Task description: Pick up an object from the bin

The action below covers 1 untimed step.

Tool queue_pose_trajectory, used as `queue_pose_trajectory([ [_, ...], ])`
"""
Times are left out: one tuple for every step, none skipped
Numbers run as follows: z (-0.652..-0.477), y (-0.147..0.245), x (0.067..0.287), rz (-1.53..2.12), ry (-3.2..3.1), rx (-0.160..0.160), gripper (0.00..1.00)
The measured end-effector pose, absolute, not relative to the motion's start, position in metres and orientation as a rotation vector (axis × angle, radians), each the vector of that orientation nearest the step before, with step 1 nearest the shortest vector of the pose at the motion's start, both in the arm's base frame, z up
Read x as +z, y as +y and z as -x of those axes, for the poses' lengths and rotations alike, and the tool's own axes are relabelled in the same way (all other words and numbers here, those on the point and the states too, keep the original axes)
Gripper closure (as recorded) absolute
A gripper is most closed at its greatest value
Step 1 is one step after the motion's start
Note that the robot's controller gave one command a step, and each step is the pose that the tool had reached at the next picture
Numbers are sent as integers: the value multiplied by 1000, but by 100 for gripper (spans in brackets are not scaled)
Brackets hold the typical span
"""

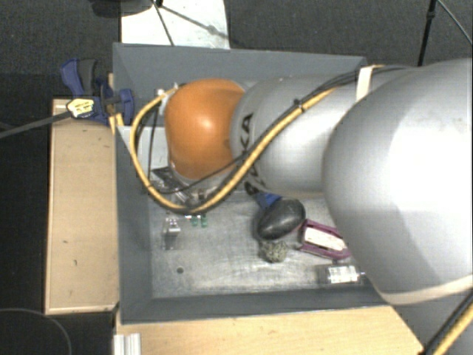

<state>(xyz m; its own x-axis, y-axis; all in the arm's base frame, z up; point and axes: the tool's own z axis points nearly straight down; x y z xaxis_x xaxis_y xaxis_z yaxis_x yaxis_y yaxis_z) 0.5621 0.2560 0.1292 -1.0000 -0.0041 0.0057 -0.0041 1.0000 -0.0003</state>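
Dark flooring lies around the grey metal bin I work over. My silver arm comes in from the right and covers the bin's far half and its right side. At my wrist sits the rounded orange cover, with a yellow-and-black cable looping round its left side and running back along the arm.

On the bare floor toward the right, just under my arm, lies a dark oval lump, smooth and rounded. To its right is a flat purple-and-white thing, partly hidden under me. Nearer the front wall lies a small white-labelled piece. A rough grey pebble sits just below the dark lump, touching it or nearly so. A blue scrap peeps out just above the lump.

My pincer hangs beneath the orange cover over the left part of the floor, well apart from that cluster. A tiny green piece lies just beside it on the right, the thing closest to me. Whether the pincer is released or clenched I cannot tell.
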Motion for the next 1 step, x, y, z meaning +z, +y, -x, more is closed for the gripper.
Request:
queue_pose_trajectory([
  [-567, 225, 239, 22, -3153, -6, 0],
])
